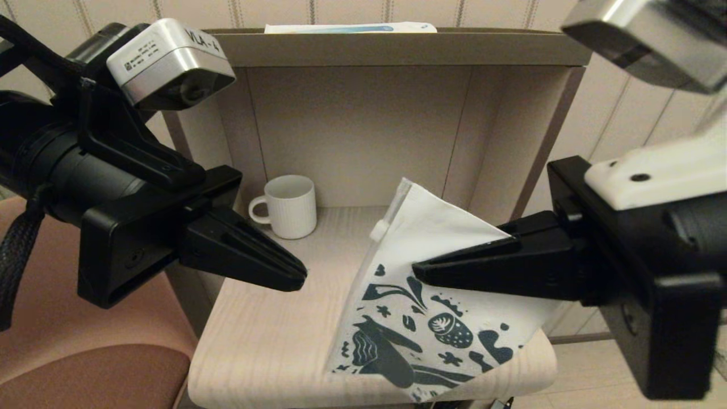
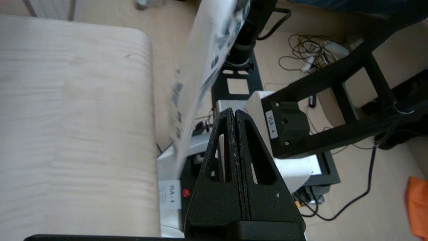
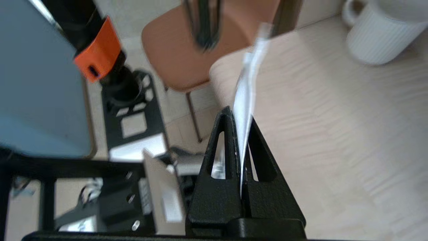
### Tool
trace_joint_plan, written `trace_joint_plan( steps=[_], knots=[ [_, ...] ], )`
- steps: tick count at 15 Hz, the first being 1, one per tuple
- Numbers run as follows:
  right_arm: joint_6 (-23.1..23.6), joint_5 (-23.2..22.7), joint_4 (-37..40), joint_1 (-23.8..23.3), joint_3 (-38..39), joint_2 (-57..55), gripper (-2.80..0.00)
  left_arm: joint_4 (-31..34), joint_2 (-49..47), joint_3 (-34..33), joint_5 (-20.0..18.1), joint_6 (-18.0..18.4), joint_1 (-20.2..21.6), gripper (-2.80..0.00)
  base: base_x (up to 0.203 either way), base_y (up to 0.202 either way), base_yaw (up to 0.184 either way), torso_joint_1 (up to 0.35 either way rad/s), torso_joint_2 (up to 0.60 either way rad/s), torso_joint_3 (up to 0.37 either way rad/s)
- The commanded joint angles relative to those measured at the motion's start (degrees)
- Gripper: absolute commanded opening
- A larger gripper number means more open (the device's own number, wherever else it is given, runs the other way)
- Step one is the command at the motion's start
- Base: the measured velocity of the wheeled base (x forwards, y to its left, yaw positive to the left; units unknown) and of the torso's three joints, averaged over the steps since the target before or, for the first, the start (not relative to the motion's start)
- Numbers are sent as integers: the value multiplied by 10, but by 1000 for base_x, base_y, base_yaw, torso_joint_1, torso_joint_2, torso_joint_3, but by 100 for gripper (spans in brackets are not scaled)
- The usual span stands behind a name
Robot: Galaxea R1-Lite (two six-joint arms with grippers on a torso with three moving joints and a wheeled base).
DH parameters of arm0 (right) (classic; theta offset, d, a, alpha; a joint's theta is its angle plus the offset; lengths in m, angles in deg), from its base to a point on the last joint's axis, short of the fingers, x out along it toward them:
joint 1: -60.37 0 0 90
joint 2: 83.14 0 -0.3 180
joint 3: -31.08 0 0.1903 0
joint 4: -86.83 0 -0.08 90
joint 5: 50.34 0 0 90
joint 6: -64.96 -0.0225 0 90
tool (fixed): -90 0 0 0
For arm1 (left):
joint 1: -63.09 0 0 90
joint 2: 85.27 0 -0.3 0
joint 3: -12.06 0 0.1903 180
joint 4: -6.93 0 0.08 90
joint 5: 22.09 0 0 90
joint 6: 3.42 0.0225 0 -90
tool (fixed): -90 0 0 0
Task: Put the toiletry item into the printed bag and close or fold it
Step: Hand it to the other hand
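Printed bag [image 1: 431,318], likely light and floppy, hangs at five o'clock, pinched by right gripper [image 1: 420,271]; left gripper [image 1: 298,278] closed empty

A: Left gripper [image 1: 295,277]?
B: Matte black, tapered fingers with triangular cut-outs. Silver wrist camera housing [image 1: 170,62] labelled "VLA-4"; braided black cable sleeve [image 1: 14,255].
A: Right gripper [image 1: 420,271]?
B: Same black build; white plate [image 1: 653,173] with dark screw.
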Motion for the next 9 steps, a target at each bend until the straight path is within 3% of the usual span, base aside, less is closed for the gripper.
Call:
trace_joint_plan(
  steps=[1,4,9],
  knots=[
    [0,-1,-16,-1,-4,0,-280,3,1,-14,-4,3,0,-280,0,0,0,0,0,0],
    [-1,-1,-29,-10,-13,3,-280,-9,-1,-57,-10,3,2,-280,0,0,0,0,0,0],
    [-21,30,-30,-52,-51,29,-280,-57,-32,-121,-28,3,88,-280,0,0,0,0,0,0]
  ],
)
